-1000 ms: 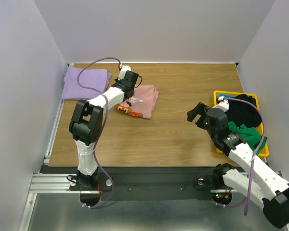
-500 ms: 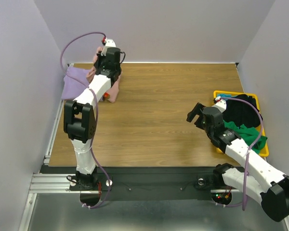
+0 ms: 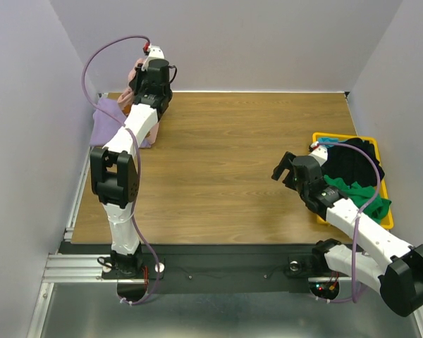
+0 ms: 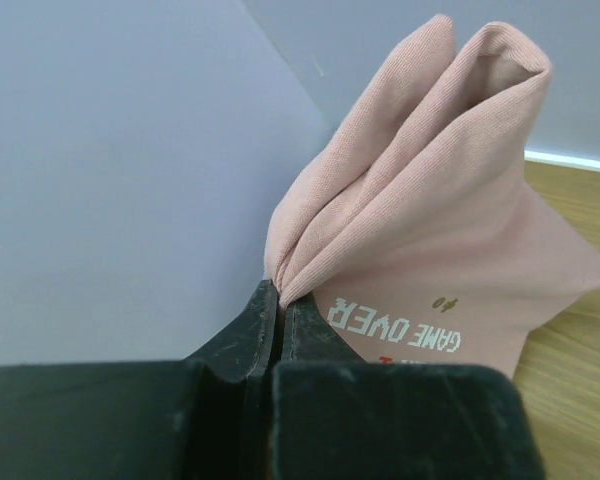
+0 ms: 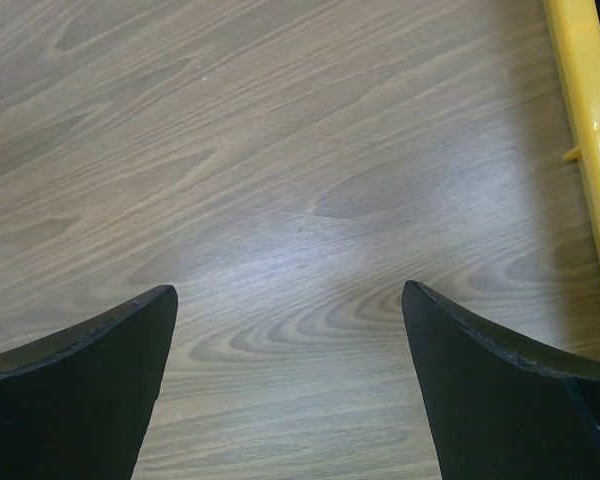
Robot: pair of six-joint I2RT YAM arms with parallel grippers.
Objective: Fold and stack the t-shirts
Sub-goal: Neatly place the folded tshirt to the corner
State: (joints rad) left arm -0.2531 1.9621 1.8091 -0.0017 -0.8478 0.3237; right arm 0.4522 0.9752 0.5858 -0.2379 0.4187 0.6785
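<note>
- Pink t-shirt (image 4: pixel 450 200) hangs bunched just above the lavender t-shirt (image 3: pixel 107 116), probably held there to be laid on it as a stack.
- Left gripper (image 4: pixel 278 300) pinches its edge tight.
- Right gripper (image 5: pixel 288 290), well apart from the lavender t-shirt, is spread and empty.

The pink t-shirt (image 4: pixel 450 230), bunched, is held aloft at the back-left corner, near the flat lavender t-shirt (image 3: pixel 107 120). A black t-shirt (image 3: pixel 352 165) and green t-shirt (image 3: pixel 370 201) are heaped in the yellow bin (image 5: pixel 590 120).

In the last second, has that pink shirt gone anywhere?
Yes. The left hand, shut on the pink shirt, has carried it off the table to the far left corner, above the lavender shirt it lay to the right of.
</note>
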